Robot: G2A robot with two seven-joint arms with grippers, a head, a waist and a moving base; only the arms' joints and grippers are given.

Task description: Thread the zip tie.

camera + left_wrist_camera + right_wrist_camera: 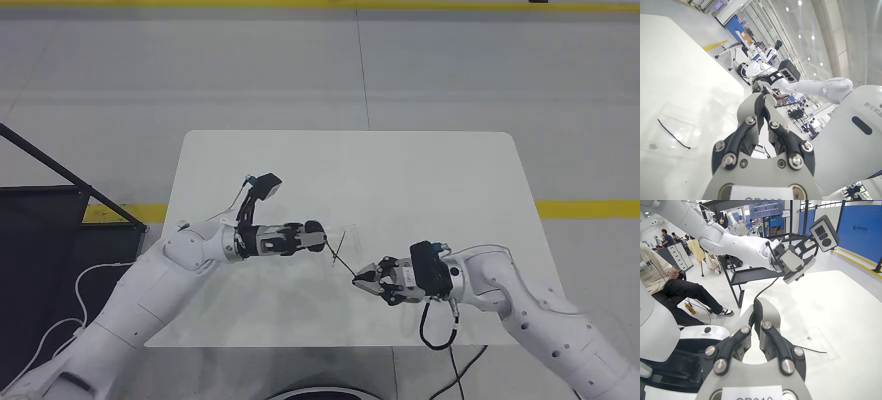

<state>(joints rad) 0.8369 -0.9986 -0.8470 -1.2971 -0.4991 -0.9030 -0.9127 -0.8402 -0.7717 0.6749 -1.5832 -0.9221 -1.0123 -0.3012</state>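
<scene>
We judge the zip tie [763,289] light, thin and springy, best pinched near its ends; it stretches nearly straight in the air well above the clear sheet [825,344]. The right gripper [756,303] is clamped on one end and the left gripper [318,238] on the other. A spare tie [673,134] lies flat on that sheet.

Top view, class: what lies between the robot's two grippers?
A black zip tie spans from the left gripper to the right gripper, seen in the top view.
</scene>
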